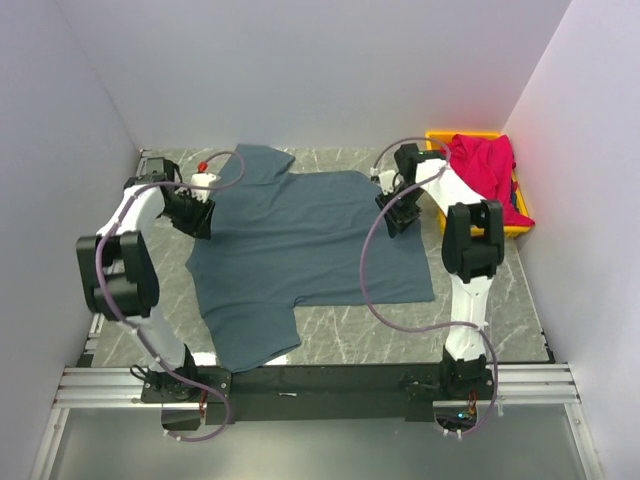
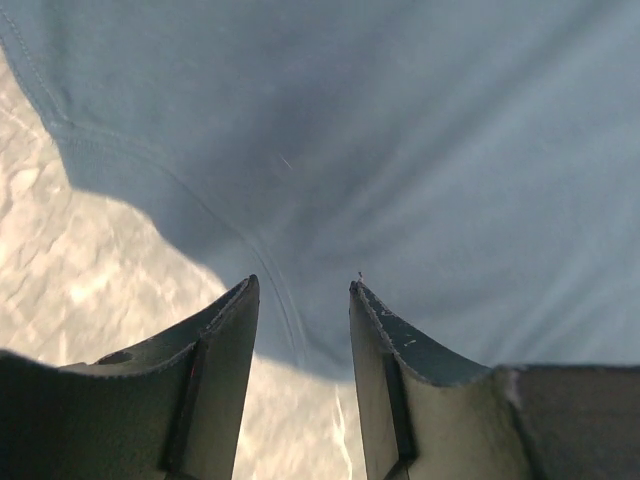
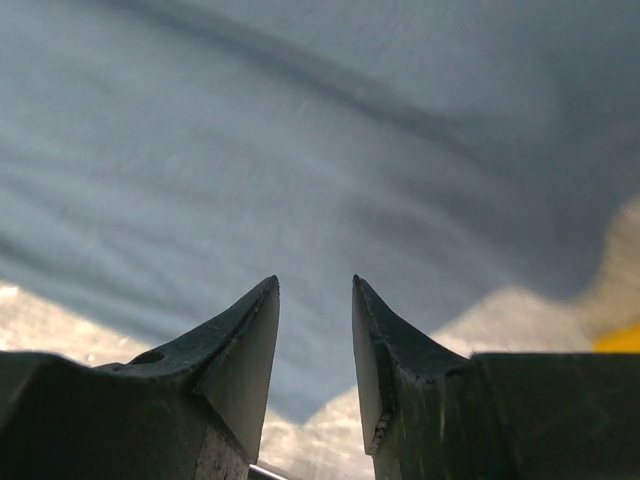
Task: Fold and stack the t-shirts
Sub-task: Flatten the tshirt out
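Across desk [image 1: 480,320], blue-grey t-shirt [image 1: 310,250] lying flat; red t-shirt [image 1: 485,165] sitting in yellow bin [image 1: 465,133]. Am hovering left pincer [image 2: 303,285], right pincer [image 3: 315,280] apart, empty, at shirt's left and right ends; first fold likely needing pinching there.

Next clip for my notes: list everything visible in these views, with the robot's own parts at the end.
blue-grey t-shirt: one, slate blue-grey, spread flat across the middle of the table
red t-shirt: one, crimson, bundled in the bin and spilling over its rim
bin: one, yellow, far right corner of the table
table: one, grey marbled top, under everything
walls: white, on three sides
cables: two, purplish, one looping along each arm
left arm: one, white and black, left of the blue-grey t-shirt
right arm: one, white and black, right of it
left pincer: one, dark, jaws apart at the shirt's left edge
right pincer: one, dark, jaws apart at its right edge
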Robot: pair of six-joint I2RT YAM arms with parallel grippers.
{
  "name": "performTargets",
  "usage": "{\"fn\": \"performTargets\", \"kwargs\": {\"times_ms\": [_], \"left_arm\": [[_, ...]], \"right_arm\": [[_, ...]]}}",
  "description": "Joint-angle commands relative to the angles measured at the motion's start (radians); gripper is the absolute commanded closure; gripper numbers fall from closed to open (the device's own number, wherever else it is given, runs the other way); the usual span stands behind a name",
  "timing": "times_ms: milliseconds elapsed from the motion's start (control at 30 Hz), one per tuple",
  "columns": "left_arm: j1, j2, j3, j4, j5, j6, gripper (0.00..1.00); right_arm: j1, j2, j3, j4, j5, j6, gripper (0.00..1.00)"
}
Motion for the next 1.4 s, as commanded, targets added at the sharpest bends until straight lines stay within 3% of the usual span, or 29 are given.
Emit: {"fn": "performTargets", "kwargs": {"times_ms": [0, 200, 433, 533, 567, 633, 767, 867, 1000, 1100, 1233, 1367], "left_arm": [[0.007, 0.074, 0.062, 0.066, 0.024, -0.121, 0.53], [0.012, 0.125, -0.065, 0.132, -0.059, -0.133, 0.54], [0.036, -0.010, -0.289, 0.105, -0.104, -0.052, 0.55], [0.038, -0.084, -0.328, 0.034, -0.075, -0.021, 0.56], [0.043, -0.102, -0.320, 0.010, -0.052, -0.014, 0.55], [0.043, -0.147, -0.248, -0.038, -0.001, -0.010, 0.52], [0.043, -0.087, 0.011, -0.024, 0.127, -0.099, 0.36], [0.041, 0.040, 0.282, 0.032, 0.177, -0.200, 0.31], [0.030, 0.236, 0.474, 0.088, 0.165, -0.300, 0.31], [0.021, 0.311, 0.533, 0.137, 0.149, -0.356, 0.31], [0.017, 0.348, 0.522, 0.169, 0.145, -0.371, 0.31], [0.015, 0.326, 0.440, 0.191, 0.146, -0.363, 0.31]], "right_arm": [[0.003, 0.047, 0.030, 0.003, 0.008, 0.038, 0.58], [0.014, 0.043, -0.126, 0.068, 0.057, 0.020, 0.58], [0.026, -0.058, -0.351, 0.080, 0.072, -0.040, 0.58], [0.026, -0.124, -0.382, 0.020, 0.004, -0.088, 0.57], [0.008, -0.141, -0.338, -0.004, -0.082, -0.097, 0.56], [-0.023, -0.161, -0.251, -0.060, -0.163, -0.088, 0.52], [-0.095, -0.085, 0.121, -0.098, -0.279, -0.007, 0.45], [-0.103, 0.026, 0.309, -0.019, -0.190, 0.108, 0.44], [-0.091, 0.170, 0.513, 0.045, -0.072, 0.170, 0.44], [-0.075, 0.202, 0.514, 0.125, 0.002, 0.179, 0.40], [-0.075, 0.190, 0.400, 0.245, -0.027, 0.211, 0.35], [-0.072, 0.250, 0.420, 0.246, -0.081, 0.228, 0.35]]}}
